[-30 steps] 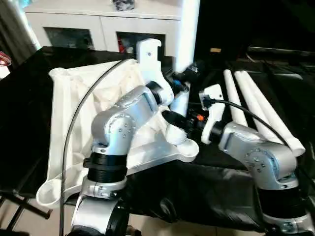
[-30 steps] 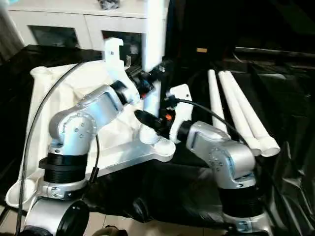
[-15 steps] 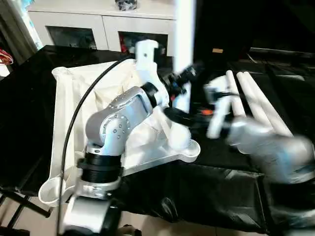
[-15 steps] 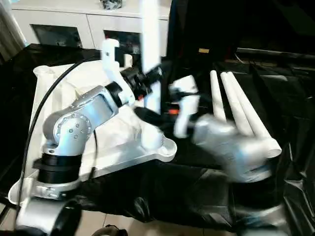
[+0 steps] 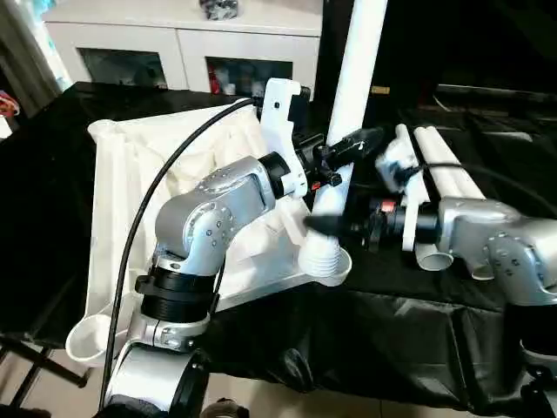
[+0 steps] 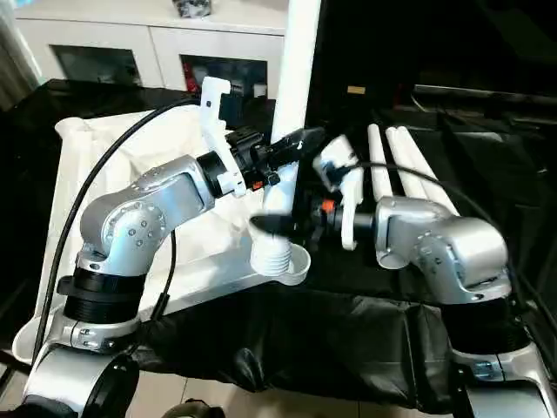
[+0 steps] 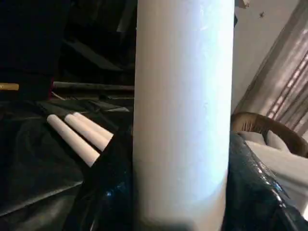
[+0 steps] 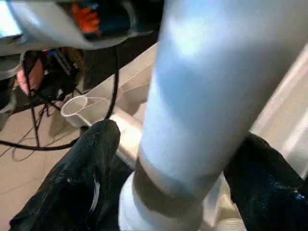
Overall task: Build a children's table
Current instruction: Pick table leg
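Note:
The white table top (image 5: 130, 174) lies underside up on the black-covered table. One white leg (image 5: 361, 52) stands over the near right corner socket (image 5: 338, 272), leaning with its top to the right. Its ribbed lower end (image 5: 320, 252) shows just above the socket. My left gripper (image 5: 346, 150) is shut on the leg at mid height. My right gripper (image 5: 324, 218) is open around it lower down, just above the ribbed end. In both wrist views the leg (image 7: 183, 120) sits between black fingers (image 8: 82, 183). Spare legs (image 5: 439, 170) lie side by side to the right.
A white cabinet (image 5: 174, 26) stands behind the table. A black cable (image 5: 152, 218) arcs over my left arm across the table top. The black cloth (image 5: 365, 340) hangs over the table's front edge, and the floor (image 8: 29, 163) lies below it.
The leg has tipped from upright to leaning right, and its ribbed end now shows above the socket. My right forearm has swung out to the right, with the gripper open around the leg.

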Robot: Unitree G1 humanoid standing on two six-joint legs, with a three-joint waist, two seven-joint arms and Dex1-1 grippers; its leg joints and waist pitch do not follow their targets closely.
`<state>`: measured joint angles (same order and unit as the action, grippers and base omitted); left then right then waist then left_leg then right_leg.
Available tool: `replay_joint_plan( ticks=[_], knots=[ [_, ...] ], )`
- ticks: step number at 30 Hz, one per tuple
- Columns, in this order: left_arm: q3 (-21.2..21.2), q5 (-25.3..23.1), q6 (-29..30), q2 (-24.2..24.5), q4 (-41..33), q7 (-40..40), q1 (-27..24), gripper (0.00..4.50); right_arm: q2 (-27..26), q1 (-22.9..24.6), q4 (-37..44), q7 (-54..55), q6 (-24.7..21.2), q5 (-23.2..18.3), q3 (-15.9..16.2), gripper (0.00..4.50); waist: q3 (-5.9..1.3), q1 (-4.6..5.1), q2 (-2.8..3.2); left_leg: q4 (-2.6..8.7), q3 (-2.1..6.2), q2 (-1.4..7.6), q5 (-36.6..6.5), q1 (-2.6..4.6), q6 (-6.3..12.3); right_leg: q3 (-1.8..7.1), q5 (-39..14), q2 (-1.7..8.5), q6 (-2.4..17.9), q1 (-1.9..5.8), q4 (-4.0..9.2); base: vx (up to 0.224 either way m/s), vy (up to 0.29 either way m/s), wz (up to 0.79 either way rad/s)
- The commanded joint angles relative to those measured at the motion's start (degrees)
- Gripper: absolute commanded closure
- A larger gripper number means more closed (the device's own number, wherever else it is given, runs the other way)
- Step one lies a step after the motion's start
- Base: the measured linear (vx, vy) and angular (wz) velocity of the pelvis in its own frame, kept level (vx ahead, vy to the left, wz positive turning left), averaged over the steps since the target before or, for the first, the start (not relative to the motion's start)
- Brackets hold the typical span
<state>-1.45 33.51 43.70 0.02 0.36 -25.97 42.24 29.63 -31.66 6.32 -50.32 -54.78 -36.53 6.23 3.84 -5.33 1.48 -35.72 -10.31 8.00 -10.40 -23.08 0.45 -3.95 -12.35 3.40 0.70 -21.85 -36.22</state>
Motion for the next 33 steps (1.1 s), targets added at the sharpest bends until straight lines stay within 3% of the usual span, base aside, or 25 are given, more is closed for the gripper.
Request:
replay_joint_plan(
  ticks=[1, 10, 22, 32, 33],
  knots=[
    [0.1, 0.6, 0.4, -0.1, -1.1, -0.1, 0.8, 2.65, 0.5, -0.8, -0.3, -0.6, -0.4, -0.2, 0.3, 1.01, -4.57, -0.27, -1.47, 3.42, 2.17, 5.34, -2.6, 1.34, 3.88, 3.44, -4.2, 6.25, 14.0, 2.92, 4.10, 0.000, 0.000, 0.00],
    [0.4, 0.8, 0.3, -0.3, -1.2, -0.3, 0.8, 2.65, -0.7, -1.3, -2.3, -0.6, 0.3, -0.2, -0.2, 1.01, -4.65, -0.23, -1.52, 3.43, 2.20, 5.34, -2.5, 1.40, 3.66, 3.42, -3.5, 6.17, 14.1, 2.88, 4.02, 0.000, 0.000, 0.00],
    [1.0, 1.9, 0.4, -1.2, -2.1, 0.8, 0.3, 2.65, -2.3, 0.1, -2.5, 0.7, -0.3, -0.5, -1.2, 2.19, -4.67, -0.20, -1.33, 3.44, 2.22, 5.36, -2.6, 1.42, 3.49, 3.43, -2.7, 6.17, 14.5, 2.92, 3.96, 0.000, 0.000, 0.00],
    [0.2, 0.7, 0.6, -0.4, -2.7, 1.3, -0.1, 2.65, -2.6, 1.2, -1.7, 0.8, -0.4, -0.3, -0.7, 2.59, -4.68, -0.25, -1.39, 3.42, 2.23, 5.33, -2.5, 1.39, 3.60, 3.43, -3.0, 6.17, 14.3, 2.94, 3.98, 0.000, 0.000, 0.00],
    [-0.1, 0.2, 0.9, -0.2, -2.7, 1.7, -0.1, 2.09, -2.7, 1.3, -1.7, 0.8, -0.3, -0.3, -0.7, 2.59, -4.66, -0.24, -1.38, 3.44, 2.22, 5.34, -2.6, 1.41, 3.59, 3.42, -3.1, 6.16, 14.2, 2.92, 3.98, 0.000, 0.000, 0.00]
  ],
)
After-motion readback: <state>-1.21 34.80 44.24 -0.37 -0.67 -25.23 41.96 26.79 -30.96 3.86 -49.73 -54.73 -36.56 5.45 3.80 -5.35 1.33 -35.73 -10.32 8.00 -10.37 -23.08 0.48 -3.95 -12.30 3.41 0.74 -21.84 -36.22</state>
